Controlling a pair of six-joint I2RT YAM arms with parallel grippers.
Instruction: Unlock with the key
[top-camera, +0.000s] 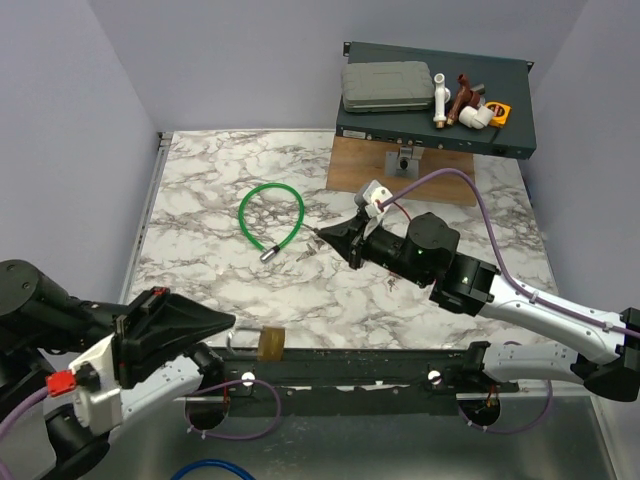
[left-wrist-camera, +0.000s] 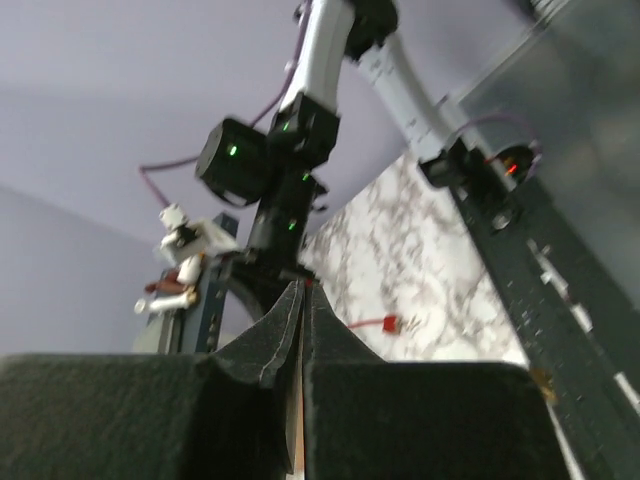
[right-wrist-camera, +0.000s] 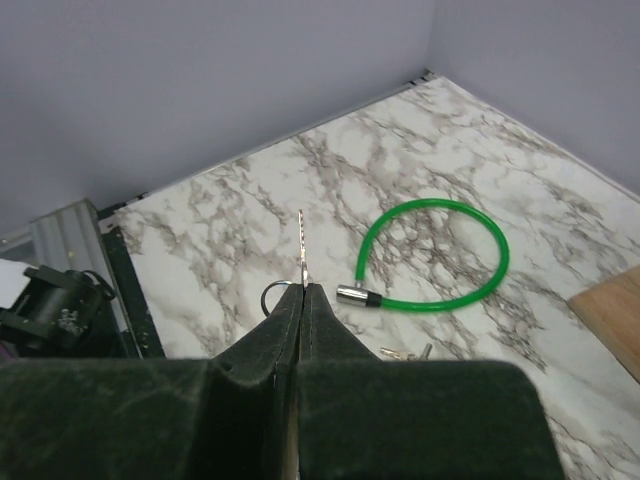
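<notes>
Pinching the key (right-wrist-camera: 301, 250) between tightly closed fingers, the right end effector (right-wrist-camera: 303, 292) hangs over the marble surface (top-camera: 200, 200) just right of the green cable loop (top-camera: 271, 217). The key's thin toothed blade pokes out toward the loop. Nearer the arm bases than the loop, the left end effector (top-camera: 228, 322) is pressed together beside a brass padlock (top-camera: 270, 343) at the surface's edge.

Bench (top-camera: 200, 190): smooth marble-look top, white with grey veins, faint sheen.
Cable loop (right-wrist-camera: 430, 202): glossy green plastic (its end cap is bright metal).
Board (top-camera: 350, 170): matt brown wood.
Right end effector (right-wrist-camera: 302, 292): matt black, finely grained.
</notes>
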